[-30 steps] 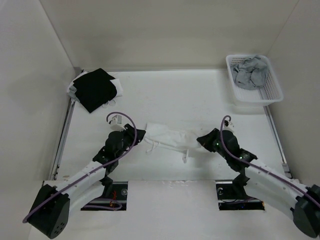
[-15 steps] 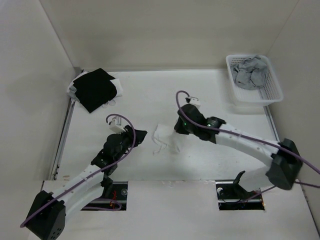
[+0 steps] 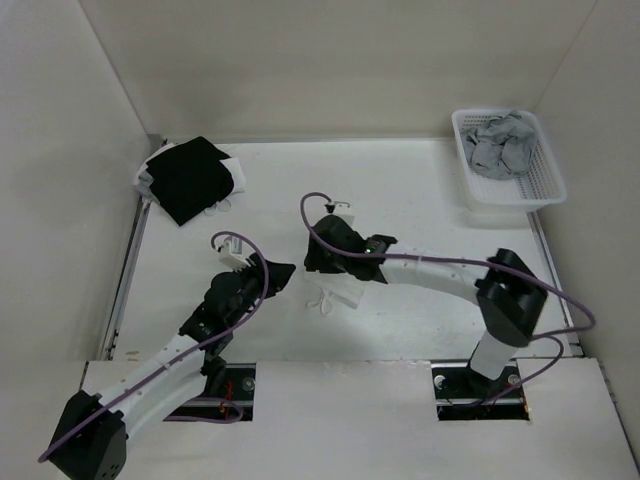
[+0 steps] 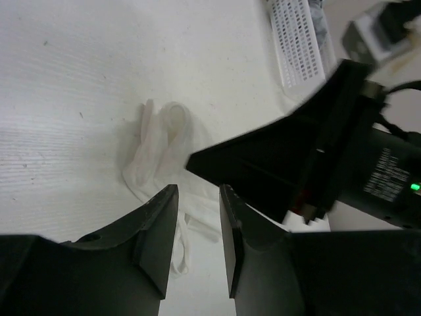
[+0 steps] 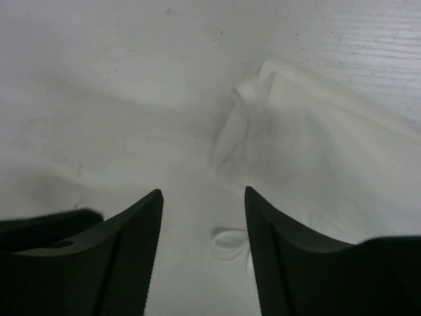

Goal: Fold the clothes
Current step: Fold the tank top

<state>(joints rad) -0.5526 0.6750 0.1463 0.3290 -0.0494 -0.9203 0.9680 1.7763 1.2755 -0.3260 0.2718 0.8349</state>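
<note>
The clothes are one thin white camisole [image 3: 343,293], lying doubled over in a small bundle at mid-table with its strap loops [image 3: 322,303] trailing toward the near edge. My right gripper [image 3: 318,264] hovers just over the bundle, jaws wide apart and holding nothing. In the right wrist view the bunched fabric [image 5: 316,145] lies beyond the fingers [image 5: 131,250], and a strap loop [image 5: 227,241] lies on the table between them. My left gripper [image 3: 281,272] sits just left of the bundle, jaws apart and empty. Its wrist view shows the camisole [image 4: 161,141] ahead, with the right gripper's black body [image 4: 296,164] over it.
A black garment with white edges [image 3: 190,178] lies at the far left corner. A white plastic basket [image 3: 472,192] holding grey garments [image 3: 503,143] stands at the far right. Walls close in the table on the left, back and right.
My right arm swept left across the table, carrying the camisole's right end over onto its left half, then opened its jaws. The left gripper has barely moved.
</note>
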